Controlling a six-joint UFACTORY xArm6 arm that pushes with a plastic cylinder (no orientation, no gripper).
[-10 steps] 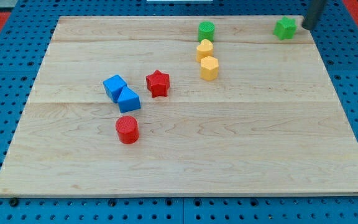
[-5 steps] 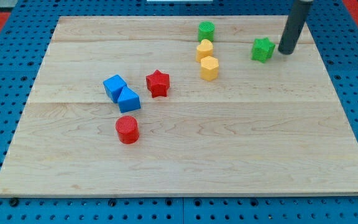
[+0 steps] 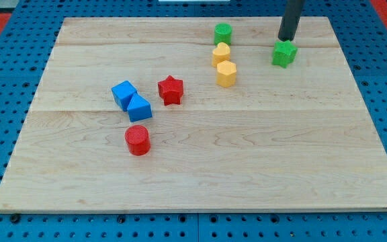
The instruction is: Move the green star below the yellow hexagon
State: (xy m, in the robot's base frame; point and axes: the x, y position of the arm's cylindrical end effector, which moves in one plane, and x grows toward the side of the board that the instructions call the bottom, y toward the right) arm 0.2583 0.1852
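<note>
My tip (image 3: 287,39) sits just above the green star (image 3: 284,53), apparently touching; star lies right of the yellow hexagon (image 3: 226,73). No jaws on this rod.

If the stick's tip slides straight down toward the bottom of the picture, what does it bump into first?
My tip sits just above the green star, so it would likely meet that first. Whether they already touch is unclear. Past the star, the wooden board shows no other block in that line.

Green star (image 3: 284,53), yellow hexagon (image 3: 226,73), red star (image 3: 170,89), pale wooden board (image 3: 247,154), dark rod (image 3: 291,19)
</note>
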